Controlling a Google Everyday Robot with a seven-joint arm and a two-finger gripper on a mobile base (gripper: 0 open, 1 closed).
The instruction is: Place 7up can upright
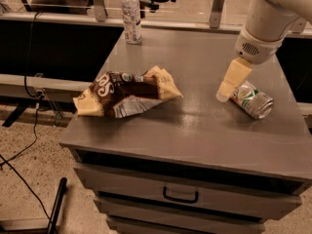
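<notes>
glossy white along the arm (280, 6), thick and rounded, filling the top right corner. narrower at the wrist housing (253, 45), also white, with a darker seam ring round its lower edge and a small oval patch of dark dots (a grille, by the look). below that, ending in the gripper (223, 95): pale cream-yellow, blocky, flat-sided, tapering to a lighter tip, low at the right of the view, just beside the 7up can (252, 100).

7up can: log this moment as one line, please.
7up can: on its side, camera-right on cabinet top | gripper: low beside can, on snack bag side | upright: not yet | also there: water bottle
</notes>
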